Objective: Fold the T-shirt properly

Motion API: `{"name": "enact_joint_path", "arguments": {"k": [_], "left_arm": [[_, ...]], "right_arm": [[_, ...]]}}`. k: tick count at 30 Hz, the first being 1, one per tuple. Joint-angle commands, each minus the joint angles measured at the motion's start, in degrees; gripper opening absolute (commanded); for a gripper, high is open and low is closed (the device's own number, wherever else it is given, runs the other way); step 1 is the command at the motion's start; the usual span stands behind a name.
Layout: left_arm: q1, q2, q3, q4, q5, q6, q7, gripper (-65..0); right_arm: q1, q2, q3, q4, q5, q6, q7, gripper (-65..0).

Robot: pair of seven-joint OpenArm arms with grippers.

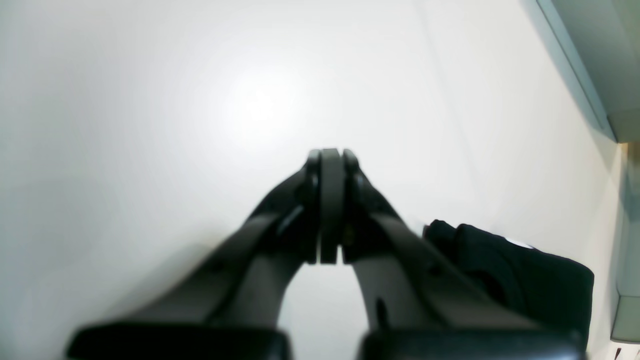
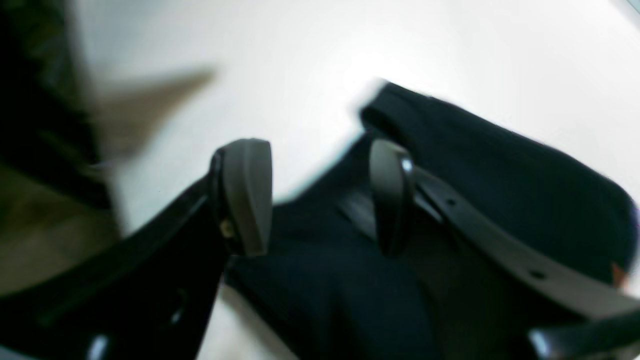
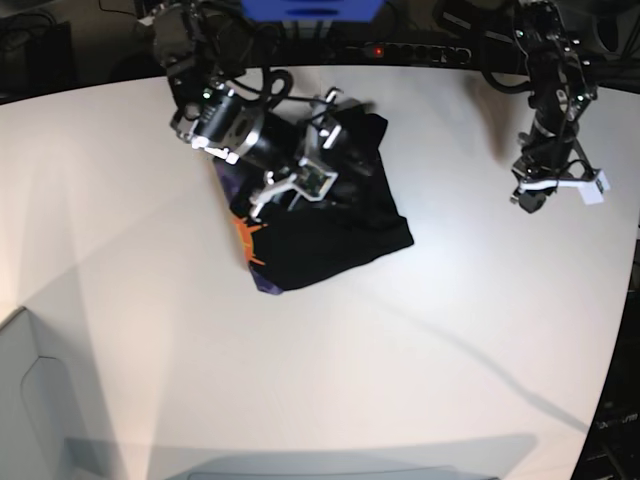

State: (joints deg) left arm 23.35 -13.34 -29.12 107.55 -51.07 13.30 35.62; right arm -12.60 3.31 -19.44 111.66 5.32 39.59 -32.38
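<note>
The black T-shirt (image 3: 340, 225) lies folded into a compact bundle on the white table (image 3: 450, 330), left of centre, with an orange mark and a bit of purple along its left edge. My right gripper (image 3: 330, 150) hovers over the bundle's far part. In the right wrist view this gripper (image 2: 320, 195) is open, with nothing between its fingers (image 2: 245, 195) and the T-shirt (image 2: 500, 170) below and beyond them. My left gripper (image 3: 528, 196) hangs over bare table far to the right. It is shut and empty (image 1: 330, 165), with the T-shirt (image 1: 530, 285) off to its side.
A power strip (image 3: 400, 50) with a red light and cables runs along the table's back edge, beside a blue object (image 3: 310, 8). A grey box (image 3: 30, 400) sits at the lower left. A grey ledge (image 1: 590, 60) borders the table in the left wrist view.
</note>
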Motion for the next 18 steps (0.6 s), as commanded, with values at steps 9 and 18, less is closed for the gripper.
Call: {"name": "enact_joint_path", "arguments": {"k": [9, 18], "left_arm": [[0.69, 2.66, -0.19, 1.33, -6.12, -0.07, -0.85, -53.9], [2.98, 2.40, -4.15, 1.33, -8.93, 0.02, -0.85, -39.3]], "right_arm": [[0.60, -2.12, 3.57, -4.01, 1.14, 0.41, 1.57, -34.1], [7.37, -7.05, -0.47, -23.35, 0.88, 0.41, 10.18, -34.1]]}}
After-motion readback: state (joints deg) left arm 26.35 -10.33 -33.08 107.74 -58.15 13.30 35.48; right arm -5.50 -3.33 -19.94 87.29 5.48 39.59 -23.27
